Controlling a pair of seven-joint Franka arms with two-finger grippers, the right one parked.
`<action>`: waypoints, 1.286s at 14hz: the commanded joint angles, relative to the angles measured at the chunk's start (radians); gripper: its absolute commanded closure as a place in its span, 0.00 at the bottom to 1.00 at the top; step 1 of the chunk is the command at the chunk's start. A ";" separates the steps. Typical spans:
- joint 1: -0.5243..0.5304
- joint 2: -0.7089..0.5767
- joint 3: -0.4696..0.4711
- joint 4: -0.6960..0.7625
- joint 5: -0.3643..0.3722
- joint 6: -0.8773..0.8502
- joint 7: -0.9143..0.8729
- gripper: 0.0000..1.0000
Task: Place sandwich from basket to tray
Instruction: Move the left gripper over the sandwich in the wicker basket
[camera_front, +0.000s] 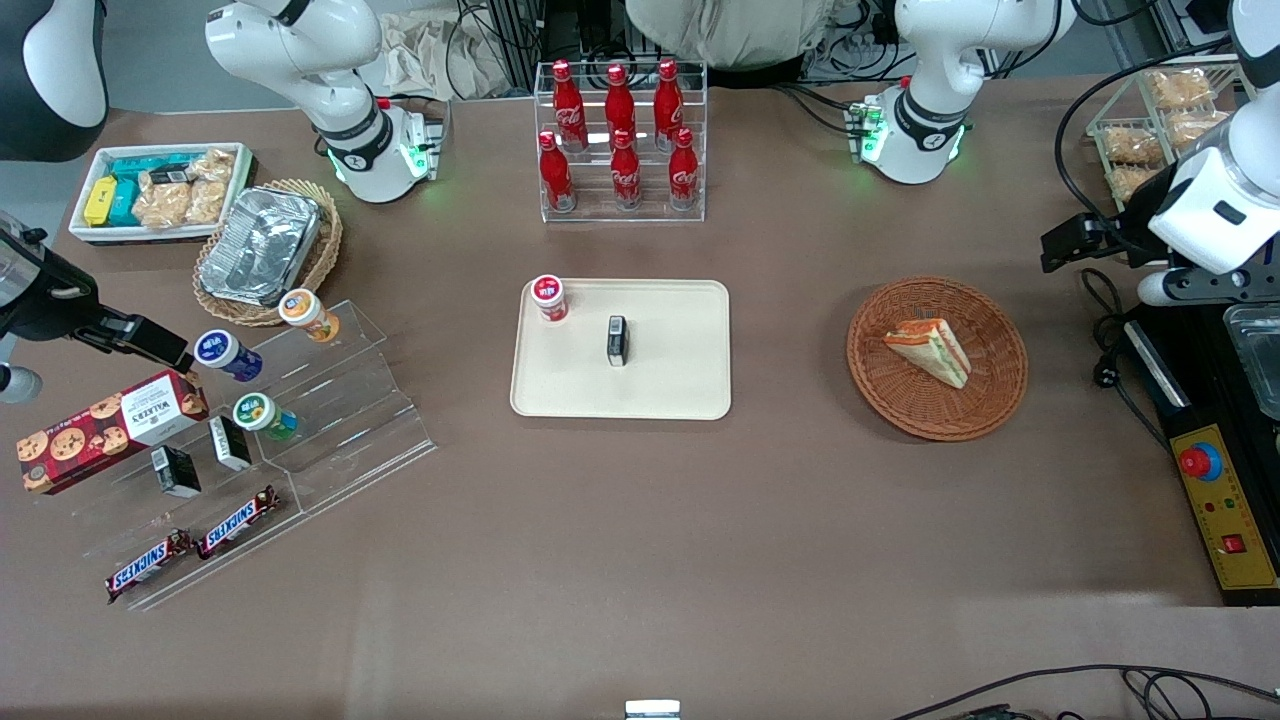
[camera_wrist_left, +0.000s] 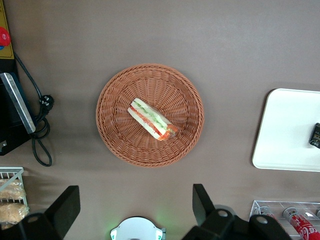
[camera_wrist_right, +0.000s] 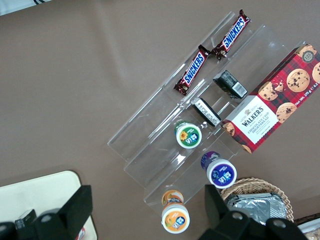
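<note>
Nothing of the task is done yet, so you have the whole transfer ahead of you. The sandwich (camera_front: 931, 349) lies in the middle of the reddish-brown wicker basket (camera_front: 880, 385), resting on its side with the orange-red and green filling edge showing; the wrist view shows it (camera_wrist_left: 152, 119) untouched, with bare weave of the basket (camera_wrist_left: 115, 135) all around it. Your gripper (camera_wrist_left: 135, 207) hangs well above the basket with its jaws spread wide and nothing between them, the two dark fingers (camera_wrist_left: 67, 205) standing apart over the table, off the basket's rim rather than over the sandwich. In the front view the gripper itself is plain to see at the working arm's end of the table, so go by both views for its pose. The cream tray (camera_front: 680, 390) sits near the table's middle, well apart from the basket toward the parked arm's end, and it already carries a small red-lidded jar (camera_front: 549, 297) and a small black box (camera_front: 617, 340), with plenty of bare tray left nearer the basket. What is left, as I judge it: center over the sandwich, descend, close on it, lift, carry it across to the tray, and release.
</note>
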 joint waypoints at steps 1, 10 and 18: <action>-0.003 0.000 0.003 0.003 0.007 -0.004 0.021 0.00; 0.001 -0.034 0.005 -0.115 -0.003 -0.009 0.007 0.00; -0.002 -0.304 0.005 -0.668 -0.008 0.440 -0.065 0.00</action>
